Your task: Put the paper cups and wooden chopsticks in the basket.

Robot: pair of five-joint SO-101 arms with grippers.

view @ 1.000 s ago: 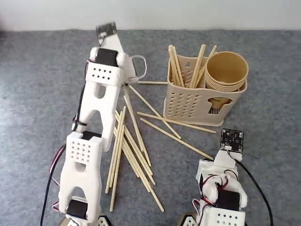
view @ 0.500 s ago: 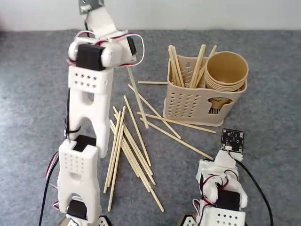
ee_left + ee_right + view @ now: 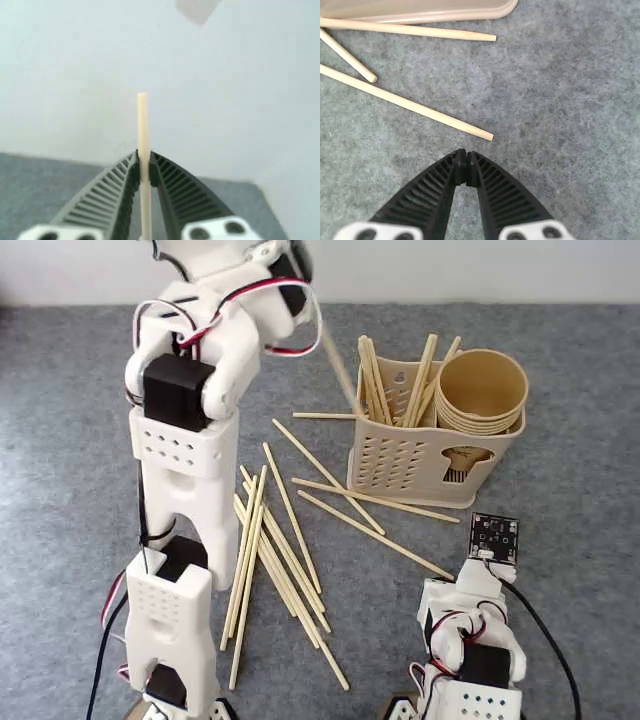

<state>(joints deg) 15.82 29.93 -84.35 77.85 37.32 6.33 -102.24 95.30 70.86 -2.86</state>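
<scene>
Here, the left gripper (image 3: 143,159) is high in the air above the table, and its two jaws are pressed narrowly on the held chopstick (image 3: 142,125). The stick passes between the jaws and stands out beyond the fingertips, with a pale wall (image 3: 60,75) behind it. In the high view the held chopstick (image 3: 338,365) slants down and to the right from this gripper. Its lower end is just beside the left side of the rim of the basket (image 3: 400,465); it cannot be told if the two touch.

Below the left gripper, toward the base of its arm, the loose chopsticks (image 3: 262,550) lie in a crossing heap on the grey carpet (image 3: 70,440). A few more lie spread between the heap and the basket.

To the right of the left gripper the basket stands upright. Several chopsticks in the basket (image 3: 375,380) lean in its left part, and the paper cups (image 3: 483,390) sit as one stack in its right part.

The right gripper (image 3: 466,161) is low over the carpet, on the near side of the basket. Its jaws are closed together and nothing is between them. Just ahead of its fingertips, but apart from them, is the end of the nearest chopstick (image 3: 407,103). Farther ahead another chopstick (image 3: 410,30) lies along the bottom edge of the basket.
</scene>
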